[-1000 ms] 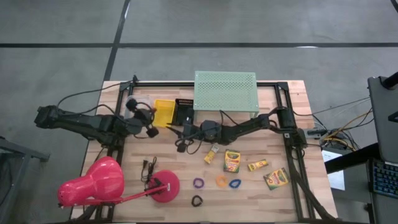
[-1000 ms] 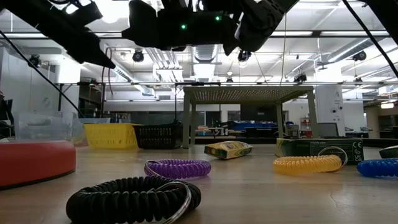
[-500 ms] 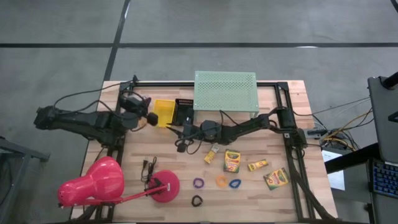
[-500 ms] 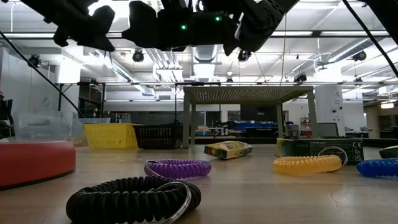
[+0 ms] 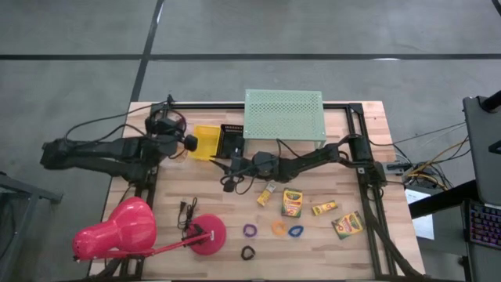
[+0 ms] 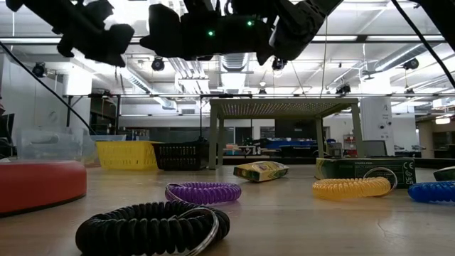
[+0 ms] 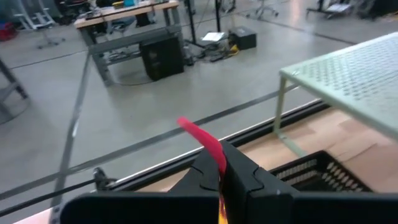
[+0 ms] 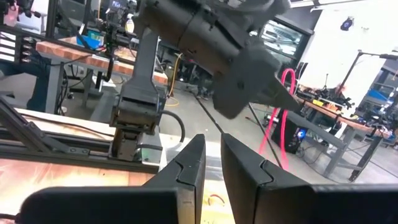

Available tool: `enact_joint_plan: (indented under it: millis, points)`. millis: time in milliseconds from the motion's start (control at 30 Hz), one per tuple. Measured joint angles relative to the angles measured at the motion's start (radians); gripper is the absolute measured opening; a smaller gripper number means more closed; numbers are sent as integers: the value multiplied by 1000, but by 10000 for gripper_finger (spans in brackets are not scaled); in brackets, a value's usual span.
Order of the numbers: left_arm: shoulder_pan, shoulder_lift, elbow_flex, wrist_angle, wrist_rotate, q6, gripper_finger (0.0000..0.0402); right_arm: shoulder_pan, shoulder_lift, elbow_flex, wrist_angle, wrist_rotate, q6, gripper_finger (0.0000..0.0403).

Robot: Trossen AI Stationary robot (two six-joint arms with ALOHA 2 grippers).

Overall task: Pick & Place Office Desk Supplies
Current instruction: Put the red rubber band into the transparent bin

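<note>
The left end effector (image 5: 189,142) is hanging near the yellow bin (image 5: 206,142), clenched on a thin red band (image 7: 205,142). The right end effector (image 5: 232,167) is hovering nearly closed, apparently empty. Crayon boxes (image 5: 292,202) and ring loops (image 5: 250,230) are lying on the counter (image 5: 321,251).

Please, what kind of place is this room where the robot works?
Probably a robotics lab or workshop: a bare concrete floor surrounds the wooden table, other workbenches stand beyond it, and exposed ceiling lights and ducts hang overhead.
</note>
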Motion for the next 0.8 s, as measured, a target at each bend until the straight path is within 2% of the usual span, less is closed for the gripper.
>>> enact_joint_plan:
  millis: [367,600,800]
  points:
    - [114,-2,-59,-24,13,0,1,0,0,0,-21,0,0,48]
    - [191,-1,-87,-64,173,-79,1,0,0,0,-22,0,0,48]
    - [246,-1,-88,-179,186,-125,1,0,0,0,-24,0,0,48]
